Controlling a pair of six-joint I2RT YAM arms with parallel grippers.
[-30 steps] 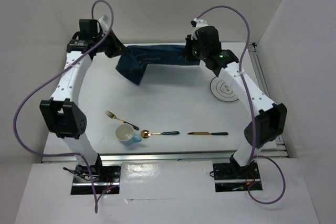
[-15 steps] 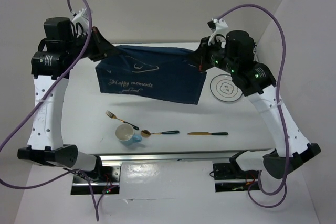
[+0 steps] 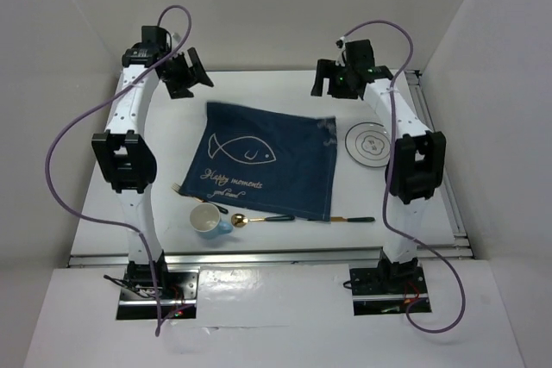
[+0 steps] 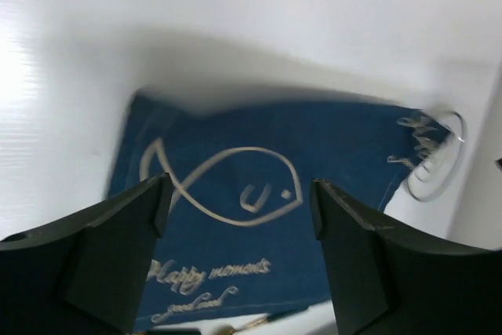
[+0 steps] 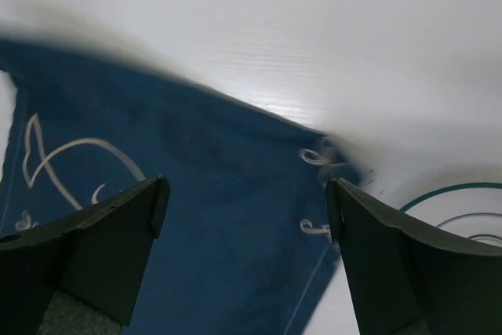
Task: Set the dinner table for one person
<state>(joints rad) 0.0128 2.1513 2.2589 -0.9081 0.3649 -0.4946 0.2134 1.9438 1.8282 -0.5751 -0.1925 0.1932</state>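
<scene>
The white dinner table [image 3: 259,96] now bears a dark blue placemat [image 3: 267,161] with a fish drawing, lying flat at its middle. Both grippers hover above the mat's far edge. My left gripper [image 3: 191,75] is open and holds nothing; its wrist view looks down between the jaws [image 4: 239,190] at the fish drawing [image 4: 223,186]. My right gripper [image 3: 326,82] is open too, over the mat's far right corner [image 5: 196,170]. A white plate [image 3: 371,144] lies to the right of the mat. The cup [image 3: 207,220], spoon [image 3: 250,219], fork [image 3: 183,188] and knife [image 3: 354,219] lie along the mat's near edge.
The mat's near edge overlaps the fork and the tip of the knife. White walls enclose the table on three sides. A metal rail [image 3: 267,253] runs along the near edge by the arm bases. The plate's rim shows in both wrist views [image 4: 439,170] [image 5: 463,209].
Both grippers have opened and let go of the placemat. It was held up spread between them and now lies flat on the table. Both arms have come down toward the table.
</scene>
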